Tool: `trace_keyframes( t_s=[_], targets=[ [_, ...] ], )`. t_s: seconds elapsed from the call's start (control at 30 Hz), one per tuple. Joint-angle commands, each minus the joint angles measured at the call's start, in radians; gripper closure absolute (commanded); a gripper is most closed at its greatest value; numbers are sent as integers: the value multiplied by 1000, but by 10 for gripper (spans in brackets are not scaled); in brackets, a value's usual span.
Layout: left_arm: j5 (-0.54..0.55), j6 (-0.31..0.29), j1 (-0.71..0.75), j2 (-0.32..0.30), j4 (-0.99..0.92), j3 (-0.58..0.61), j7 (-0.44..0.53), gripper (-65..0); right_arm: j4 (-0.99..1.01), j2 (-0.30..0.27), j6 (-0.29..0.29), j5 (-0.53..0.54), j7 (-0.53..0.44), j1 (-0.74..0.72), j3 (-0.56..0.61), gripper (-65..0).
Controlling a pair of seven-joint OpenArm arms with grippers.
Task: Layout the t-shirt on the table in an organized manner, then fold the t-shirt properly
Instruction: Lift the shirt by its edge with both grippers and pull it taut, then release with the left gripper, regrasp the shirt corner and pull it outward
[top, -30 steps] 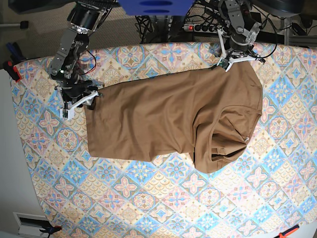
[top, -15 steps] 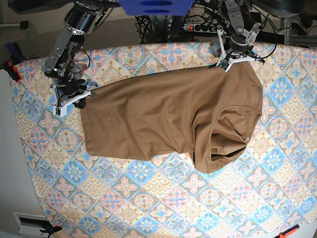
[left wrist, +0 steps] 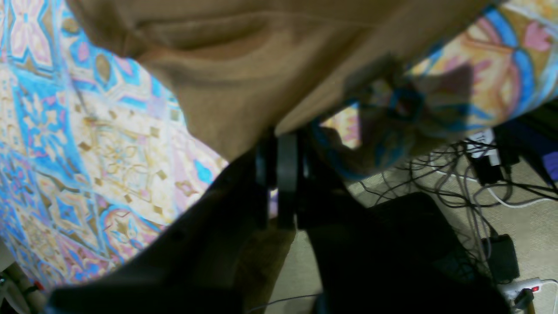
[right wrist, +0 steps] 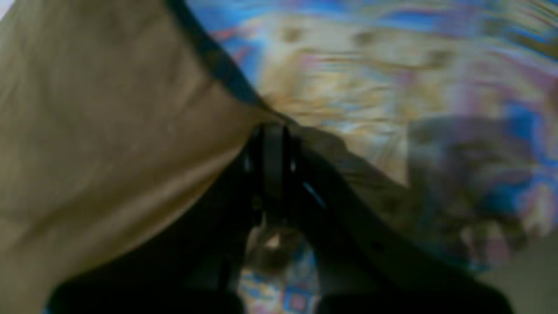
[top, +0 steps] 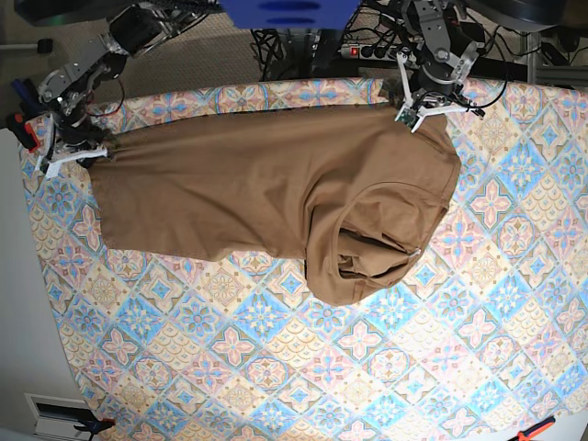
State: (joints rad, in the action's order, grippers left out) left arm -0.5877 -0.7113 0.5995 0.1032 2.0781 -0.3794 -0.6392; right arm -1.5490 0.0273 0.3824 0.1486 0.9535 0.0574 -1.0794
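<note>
Right hand [top: 57, 158], newly clamped on the plain tan-brown soft fabric t-shirt [top: 239, 188], has dragged its corner to the frame's upper left. Left hand [top: 415, 108], shut on the opposite corner at upper right, anchors it, so the garment now stretches flatter across the pastel diamond-patterned desk [top: 276, 367].

Right wrist view is motion-blurred: the pastel blue, pink and cream diamond-tile cloth on the table [right wrist: 392, 87] smears into streaks, and the tips of the dark right gripper [right wrist: 272, 131] are buried in a pinch of the plain tan-brown soft t-shirt [right wrist: 109, 131]. In the left wrist view the black left gripper [left wrist: 279, 139] has its tips tucked under the shirt's edge, its body a dark unreadable mass cut off by the bottom border. In the base view the shirt's folded-over collar end [top: 367, 262] hides its own lower layers, and the table runs off the right and bottom edges.
</note>
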Motion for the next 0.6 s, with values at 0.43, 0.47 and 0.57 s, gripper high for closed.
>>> trace_keyframes(
  t_s=[0.43,0.47,0.57],
  targets=[
    [-93,13,20,0,31,213,-3,-88,-15,-16,2,9,-23,-3,123,0],
    [-96,13,20,0,35,225,-3,-152,-15,-16,2,9,-23,-3,126,0],
    [-96,13,20,0,42,247,17,-313,-15,-16,2,9,-23,-3,127,0]
  ],
)
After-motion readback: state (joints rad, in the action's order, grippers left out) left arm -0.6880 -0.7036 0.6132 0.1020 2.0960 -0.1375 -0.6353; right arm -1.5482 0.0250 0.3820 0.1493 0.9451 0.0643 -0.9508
